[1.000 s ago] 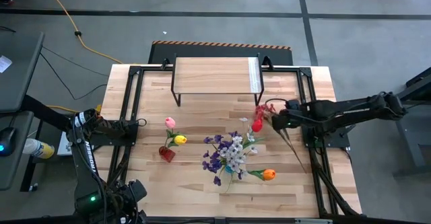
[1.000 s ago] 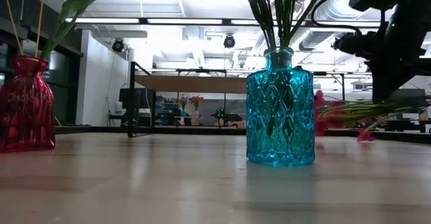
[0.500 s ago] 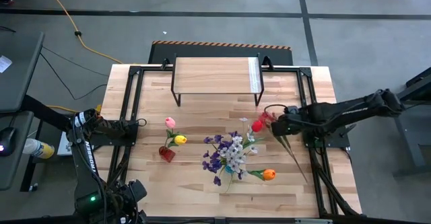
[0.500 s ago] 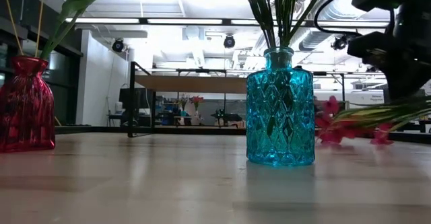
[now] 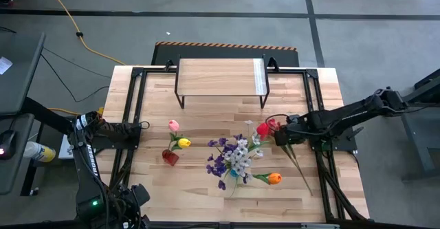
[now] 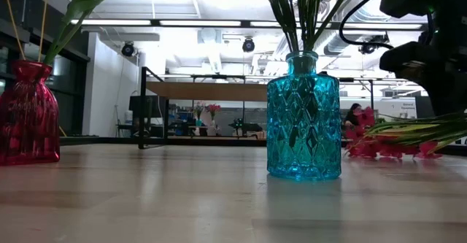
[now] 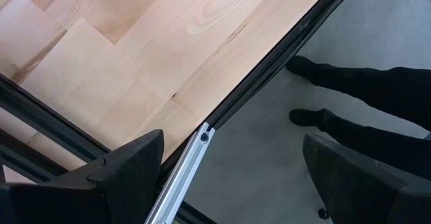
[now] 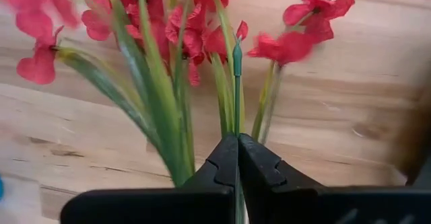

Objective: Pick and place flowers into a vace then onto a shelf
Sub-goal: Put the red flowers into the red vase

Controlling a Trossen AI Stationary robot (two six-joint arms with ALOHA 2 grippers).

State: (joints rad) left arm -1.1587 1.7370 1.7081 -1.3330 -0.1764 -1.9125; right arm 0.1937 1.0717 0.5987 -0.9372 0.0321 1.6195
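Note:
My right gripper is shut on the stem of the red cluster flowers, right of the blue vase; it also shows in the low view. The blue vase holds purple and whitish sprays and an orange tulip. A red vase holds a pink tulip and a yellow tulip. The shelf stands at the table's far edge. My left gripper waits open over the table's near edge, with nothing between its fingers. My right gripper pinches the red cluster's green stems between its two fingers, nearer the flower heads than the stems' free end. The fingers come from above, pointing down, and lie across the stems. The stems lie almost level, the red heads low over the tabletop; whether they touch it I cannot tell.
Black frame rails run along both sides of the wooden tabletop. Bare wood lies between the vases and the near edge. A person's dark legs and shoes stand on the floor beside the table's near edge.
My right gripper has gone toward the near edge and a little down, still shut on the red cluster. The flowers have come along with it, closer to the blue vase, and their stems now lie lower and nearer to level.

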